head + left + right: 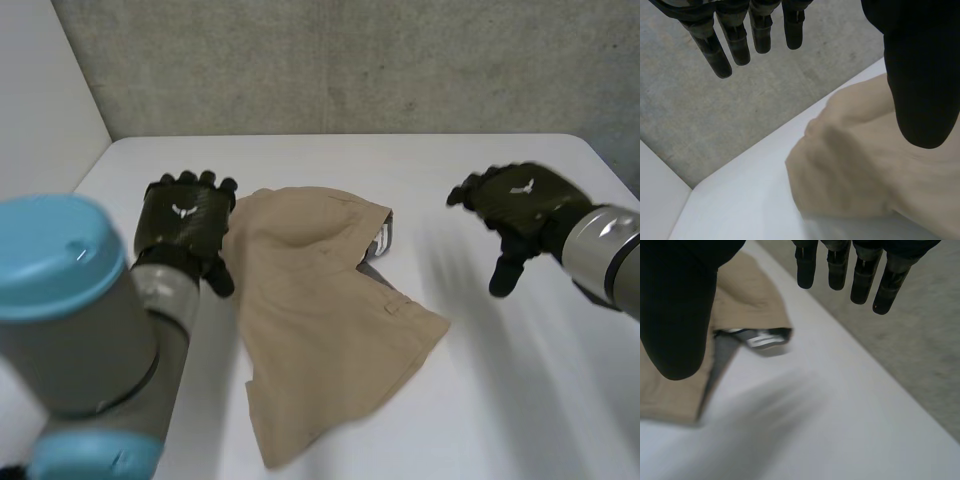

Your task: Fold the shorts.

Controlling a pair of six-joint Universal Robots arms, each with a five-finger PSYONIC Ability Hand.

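1. The shorts [320, 320] lie on the white surface [500, 400]. They are tan and loosely bunched, and seem to be doubled over once already. Their waistband [378, 228] gapes at the right side, so the inner label [757, 337] shows.
2. The left robot hand [185, 225] hovers just beside the shorts' far-left edge. Its fingers [715, 55] are straight, the thumb [920, 85] is spread wide, and it grips nothing.
3. The right robot hand [520, 205] hangs well apart from the shorts, out past the waistband side. Its fingers [862, 280] are also straight and empty.
4. The step in hand looks like taking hold of the cloth for the next fold, since neither robot hand touches the shorts.
5. To do it well, the left robot hand should probably come down on the rounded edge next to it. It should pinch both layers together, because catching only the top layer would pull the stack apart.
6. The right robot hand has more ground to cover. A good target would be the waistband corner near the label, where the cloth is thicker and easier to pinch.
7. The lump in the middle of the shorts should be flattened before folding. Drawing the two held points gently away from each other should pull it flat.
8. The lift should stay low, so the leg end nearest the robot drags and stays aligned instead of swinging.
9. The main risk is a crooked fold if one robot hand closes before the other is seated.
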